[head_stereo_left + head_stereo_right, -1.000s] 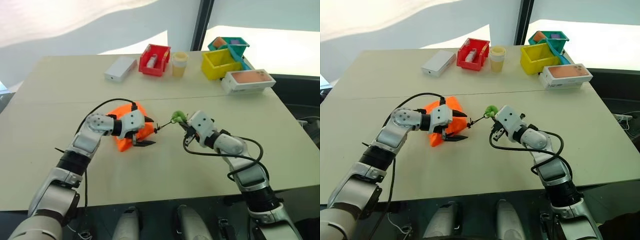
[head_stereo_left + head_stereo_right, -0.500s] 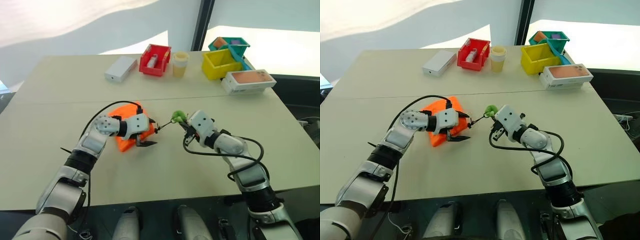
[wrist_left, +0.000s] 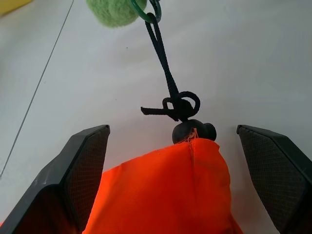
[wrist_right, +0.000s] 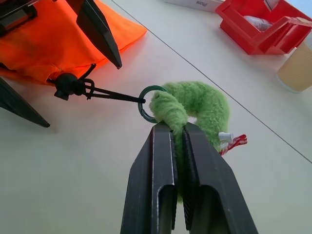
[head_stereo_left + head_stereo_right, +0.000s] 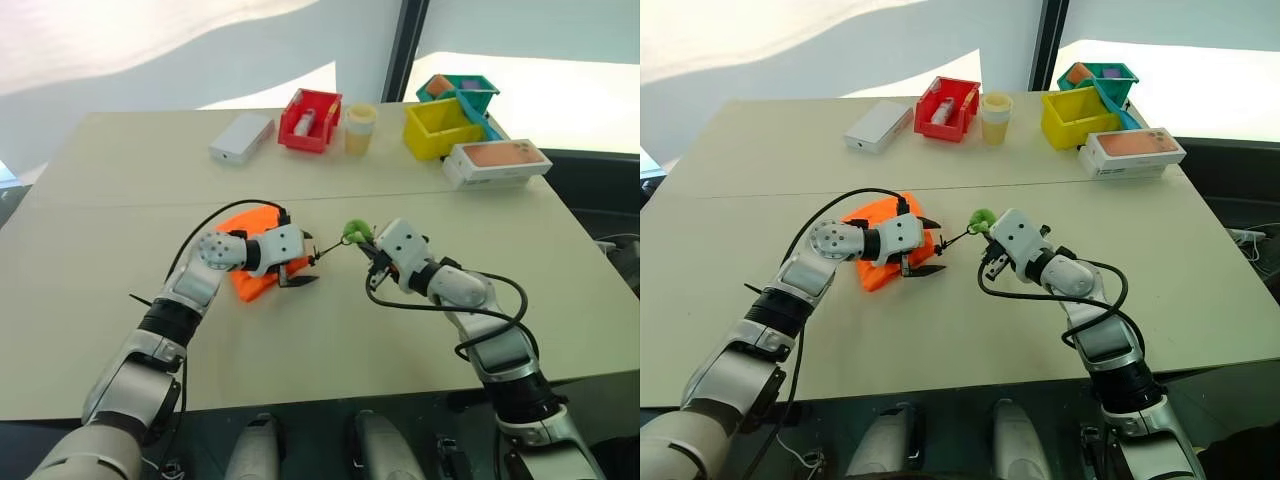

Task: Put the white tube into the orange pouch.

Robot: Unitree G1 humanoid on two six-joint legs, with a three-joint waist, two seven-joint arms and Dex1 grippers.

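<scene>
The orange pouch [image 5: 250,287] lies on the table in front of me, bunched at its neck. My left gripper [image 5: 302,264] is open, one finger on each side of the neck [image 3: 161,195], just behind the black cord stopper [image 3: 192,130]. A thin dark cord [image 3: 165,78] runs taut from the stopper to the green fuzzy loop [image 5: 354,233]. Just to the right of the pouch, my right gripper [image 4: 173,127] is shut on that loop. The white tube is in the red bin.
Along the far side of the table stand a flat white box [image 5: 241,137], a red bin [image 5: 322,133] with a small whitish item inside, a cup [image 5: 359,127], a yellow bin [image 5: 440,127], a teal bin [image 5: 460,90] and a white box with an orange top [image 5: 497,160].
My left gripper has turned and edged along the pouch toward its cord end, with its fingers still apart. The right gripper has held still on the green loop.
</scene>
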